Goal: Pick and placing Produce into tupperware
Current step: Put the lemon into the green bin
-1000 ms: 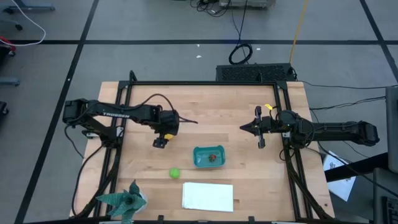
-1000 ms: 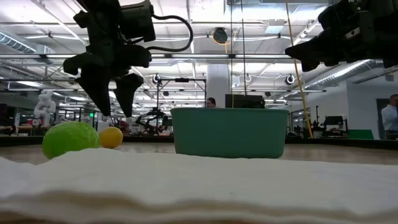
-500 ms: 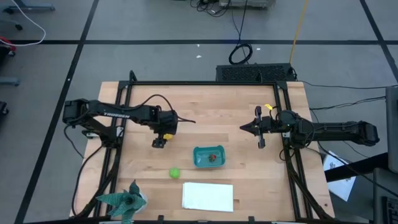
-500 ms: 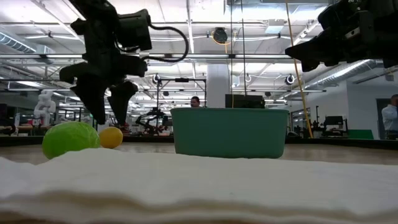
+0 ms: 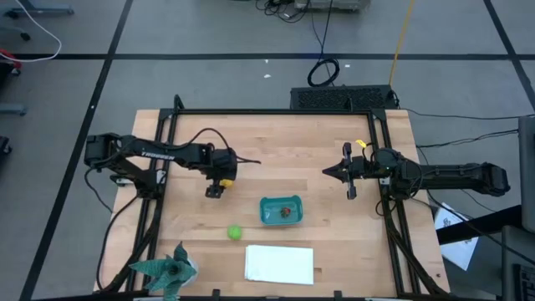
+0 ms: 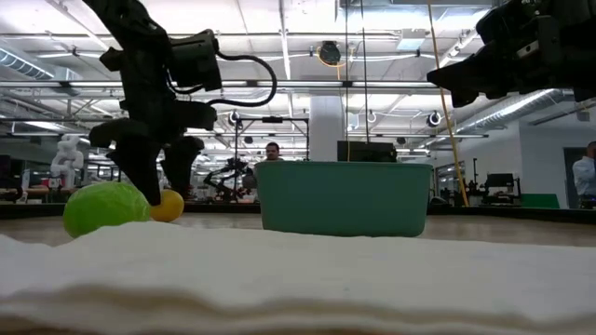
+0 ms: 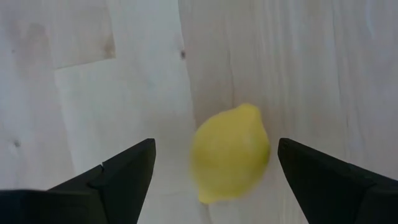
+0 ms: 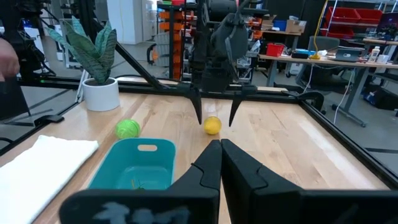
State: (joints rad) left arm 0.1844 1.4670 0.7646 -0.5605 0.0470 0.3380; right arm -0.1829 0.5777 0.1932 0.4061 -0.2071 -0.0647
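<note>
The left hand (image 7: 211, 165), wide open and empty, straddled the lemon (image 7: 230, 152); from overhead that hand (image 5: 215, 191) partly hid the lemon.

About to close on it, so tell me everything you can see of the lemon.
The lemon is small, smooth and bright yellow, plastic-looking, with a nub at one end. It lies on its side on the wooden table, away from the tub. The left claw, open, straddles it without visible contact.
</note>
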